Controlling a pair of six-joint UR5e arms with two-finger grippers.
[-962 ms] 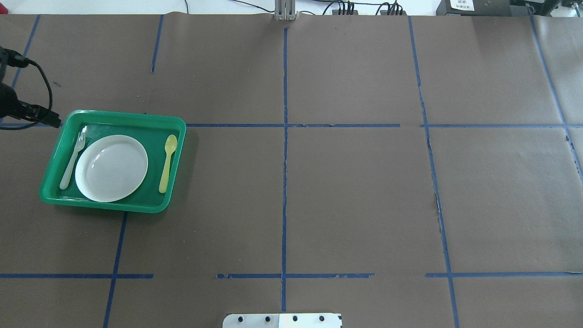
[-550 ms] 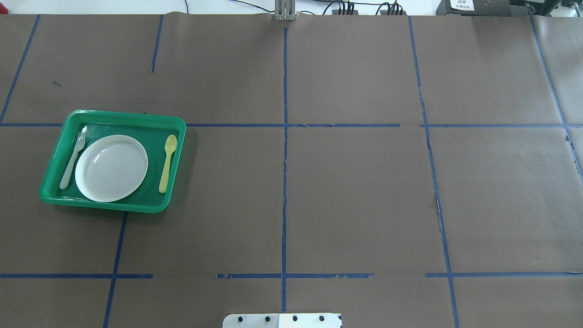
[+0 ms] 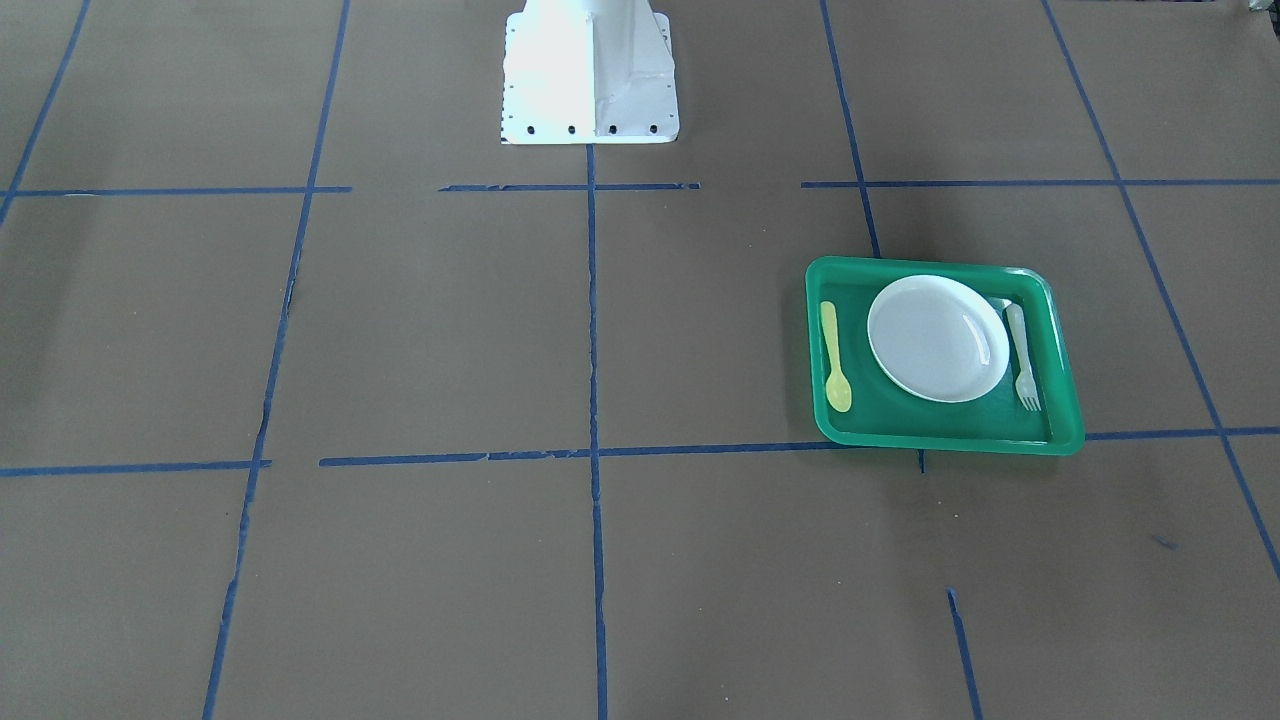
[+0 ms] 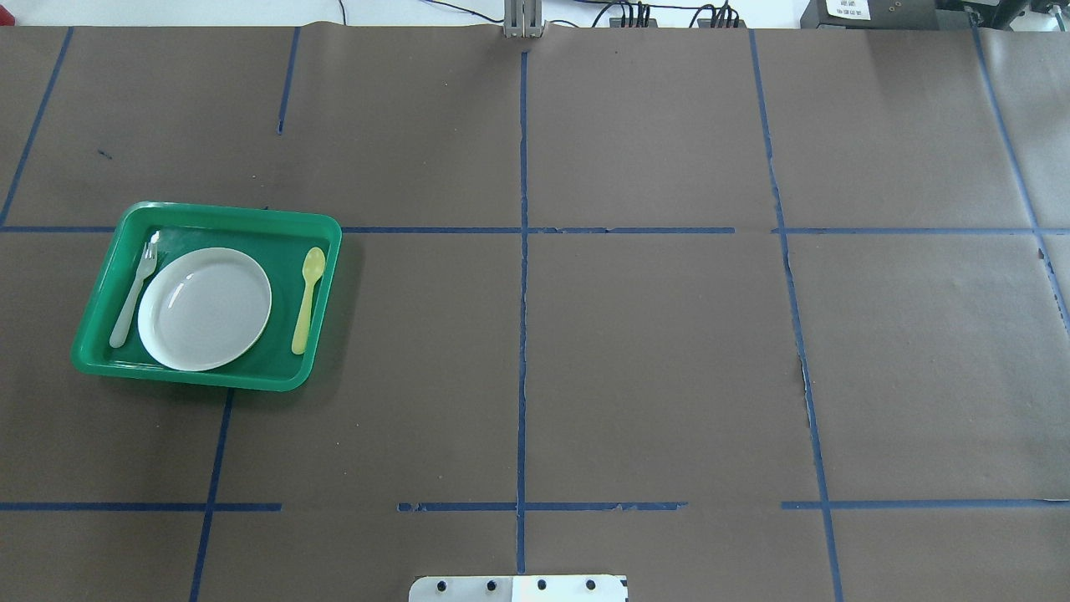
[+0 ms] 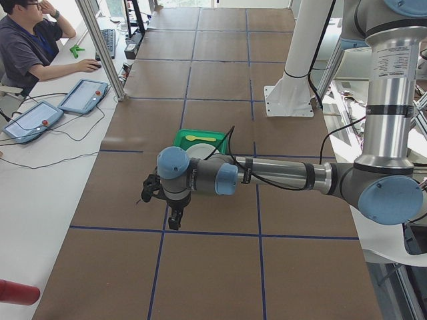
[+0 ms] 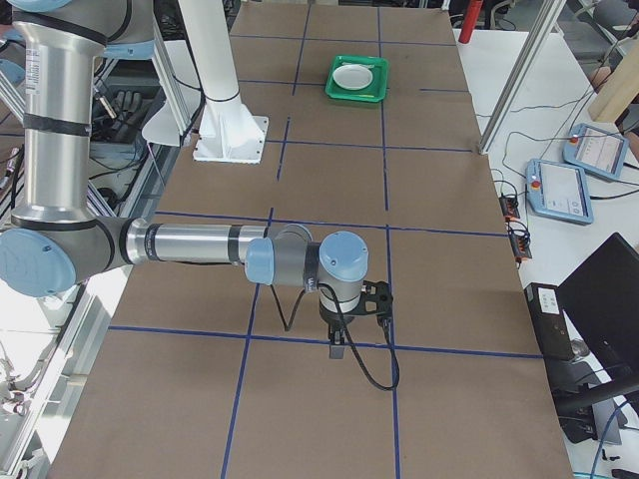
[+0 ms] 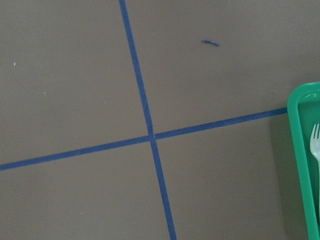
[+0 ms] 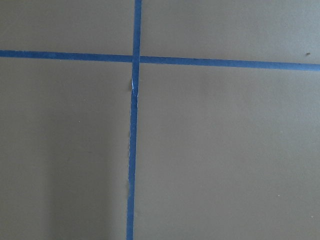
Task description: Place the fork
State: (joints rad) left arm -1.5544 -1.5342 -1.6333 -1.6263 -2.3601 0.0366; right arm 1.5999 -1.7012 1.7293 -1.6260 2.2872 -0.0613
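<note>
The pale plastic fork [image 4: 134, 293] lies in the green tray [image 4: 209, 211], along its left side next to the white plate [image 4: 205, 308]. The yellow spoon [image 4: 307, 288] lies on the plate's other side. In the front-facing view the fork [image 3: 1022, 355] is at the right of the tray [image 3: 940, 438]. Its tines [image 7: 315, 145] show at the left wrist view's right edge. My left gripper [image 5: 175, 222] hangs above the table, off the tray's side, seen only from the left end. My right gripper [image 6: 336, 351] is far from the tray. I cannot tell whether either is open or shut.
The table is covered in brown paper with a grid of blue tape lines [image 4: 522, 251]. The robot's white base [image 3: 588, 70] stands at the table's robot-side edge. An operator [image 5: 27, 47] sits at a side desk with tablets [image 5: 83, 95].
One second ago my left arm's end and cable showed at the overhead view's left edge by the tray. It has since moved out of that view. Tray, plate, fork and spoon have not moved.
</note>
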